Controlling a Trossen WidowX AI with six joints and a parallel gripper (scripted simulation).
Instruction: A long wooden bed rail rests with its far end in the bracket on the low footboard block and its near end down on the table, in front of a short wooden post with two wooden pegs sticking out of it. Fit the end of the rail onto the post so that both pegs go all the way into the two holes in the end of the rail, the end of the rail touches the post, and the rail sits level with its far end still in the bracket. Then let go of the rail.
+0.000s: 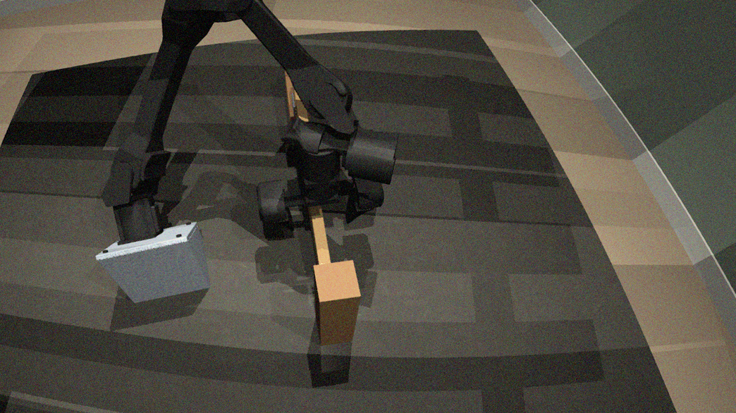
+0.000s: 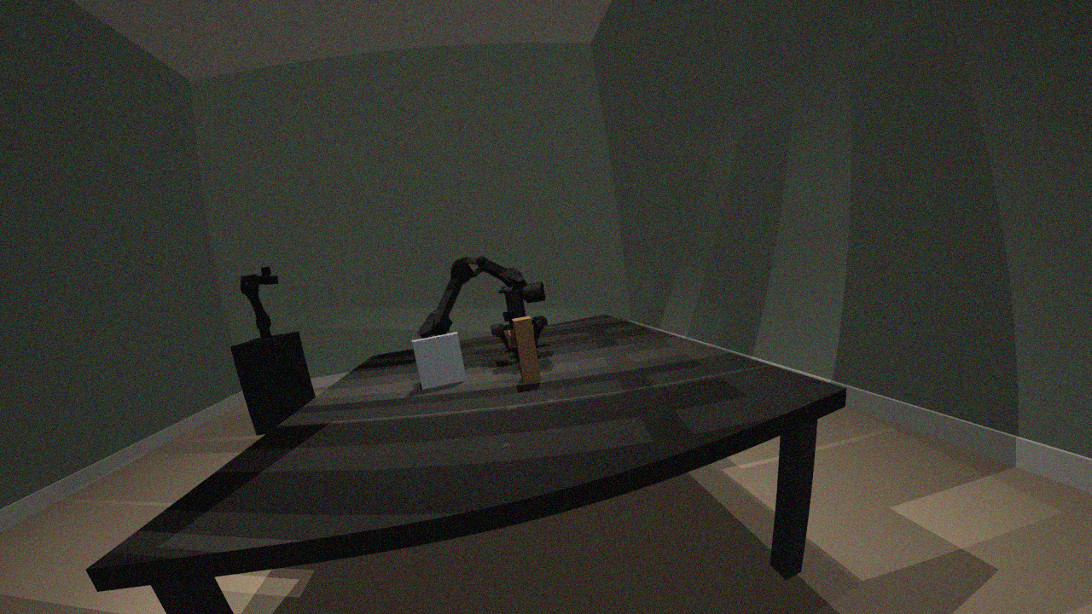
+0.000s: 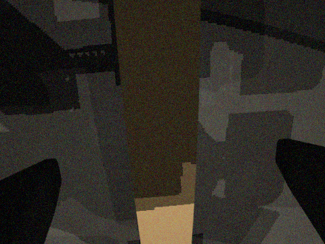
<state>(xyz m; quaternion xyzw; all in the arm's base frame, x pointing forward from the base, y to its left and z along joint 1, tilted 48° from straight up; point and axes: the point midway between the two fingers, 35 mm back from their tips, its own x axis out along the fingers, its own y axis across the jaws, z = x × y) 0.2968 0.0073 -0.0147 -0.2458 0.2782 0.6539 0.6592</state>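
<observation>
The long wooden rail [image 1: 320,238] [image 3: 156,95] runs from under the arm down to the short wooden post [image 1: 336,298] [image 2: 525,350], and its near end lies just in front of the post. The pegs and the holes are hidden. A further piece of the rail [image 1: 295,98] shows behind the arm; the footboard block and bracket are partly hidden by the arm. My gripper [image 1: 320,204] [image 3: 170,161] is open and low, with one finger on each side of the rail, a short way back from the post. Nothing is held between the fingers.
The arm's grey base block [image 1: 156,263] [image 2: 438,360] stands left of the post. A black stand with a small camera arm [image 2: 270,378] stands beyond the table's left edge. The dark table's front edge [image 2: 488,518] is far from the work.
</observation>
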